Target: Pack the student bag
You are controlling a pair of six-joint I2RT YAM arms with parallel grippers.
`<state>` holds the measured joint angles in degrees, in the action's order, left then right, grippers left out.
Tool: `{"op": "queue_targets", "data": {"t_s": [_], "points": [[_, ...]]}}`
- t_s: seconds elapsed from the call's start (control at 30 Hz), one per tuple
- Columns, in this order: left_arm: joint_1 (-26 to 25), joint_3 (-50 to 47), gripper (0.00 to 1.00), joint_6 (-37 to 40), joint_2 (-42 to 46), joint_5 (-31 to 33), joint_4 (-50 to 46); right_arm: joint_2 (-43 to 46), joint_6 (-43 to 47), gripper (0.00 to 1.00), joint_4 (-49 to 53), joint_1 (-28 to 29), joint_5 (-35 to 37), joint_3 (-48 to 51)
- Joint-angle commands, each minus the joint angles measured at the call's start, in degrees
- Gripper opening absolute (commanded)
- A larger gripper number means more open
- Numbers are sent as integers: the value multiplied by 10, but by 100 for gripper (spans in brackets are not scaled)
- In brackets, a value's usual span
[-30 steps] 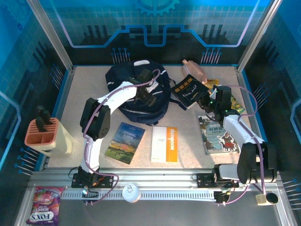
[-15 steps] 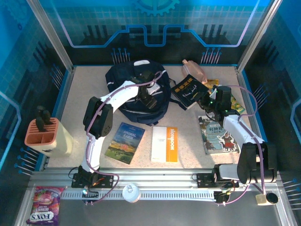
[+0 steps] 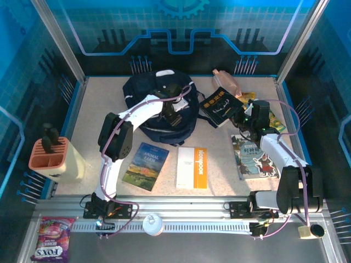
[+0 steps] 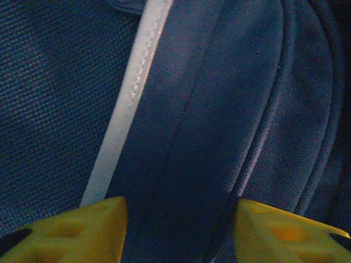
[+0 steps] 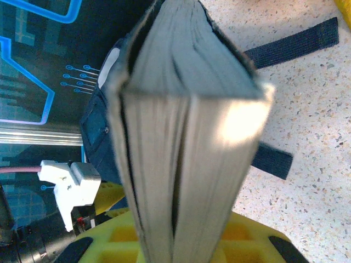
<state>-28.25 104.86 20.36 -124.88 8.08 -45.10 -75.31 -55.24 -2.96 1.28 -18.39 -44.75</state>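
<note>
The student bag (image 3: 148, 90), dark navy with grey-white trim, lies at the back middle of the table. My left gripper (image 3: 174, 117) is down on its front right side. In the left wrist view its yellow fingers (image 4: 82, 230) stand apart on either side of a raised navy fold of the bag (image 4: 219, 109), beside a pale trim strip. My right gripper (image 3: 242, 117) is shut on a thick black-covered book (image 3: 219, 104), held tilted above the table to the right of the bag. The right wrist view looks along the page edges of the book (image 5: 186, 109), which is clamped between the yellow jaws of the right gripper (image 5: 181, 241).
A green book (image 3: 146, 164) and a white-and-orange book (image 3: 192, 167) lie in front of the bag. A comic book (image 3: 255, 158) lies at the right and a pink pouch (image 3: 226, 81) at the back right. An orange-topped holder (image 3: 55, 159) stands at the left edge. Black straps (image 5: 290, 44) trail on the table.
My left gripper has shifted slightly over the bag's front and its jaws have narrowed around the fold. The right arm and the black book have not moved.
</note>
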Motion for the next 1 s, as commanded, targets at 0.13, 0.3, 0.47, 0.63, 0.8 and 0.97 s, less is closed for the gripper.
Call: {"op": "queue_targets", "data": {"t_s": [0.13, 0.3, 0.47, 0.63, 0.8, 0.97], "points": [[-4, -1, 61, 9, -26, 31, 3, 18, 0, 10, -28, -7, -7, -2], [-7, 8, 52, 15, -33, 73, 8, 18, 1, 10, -27, -6, -5, -5], [-11, 2, 27, -6, 0, 83, 51, 27, 6, 10, -17, -9, 1, -7], [-14, -34, 9, -11, 60, 72, 107, 56, 32, 10, 20, -23, 17, -14], [-14, -58, 0, -30, 108, 84, 147, 70, 51, 11, 46, -32, 13, -17], [-14, -72, 0, -95, 150, 108, 209, 81, 56, 11, 63, -31, -11, -12]]}}
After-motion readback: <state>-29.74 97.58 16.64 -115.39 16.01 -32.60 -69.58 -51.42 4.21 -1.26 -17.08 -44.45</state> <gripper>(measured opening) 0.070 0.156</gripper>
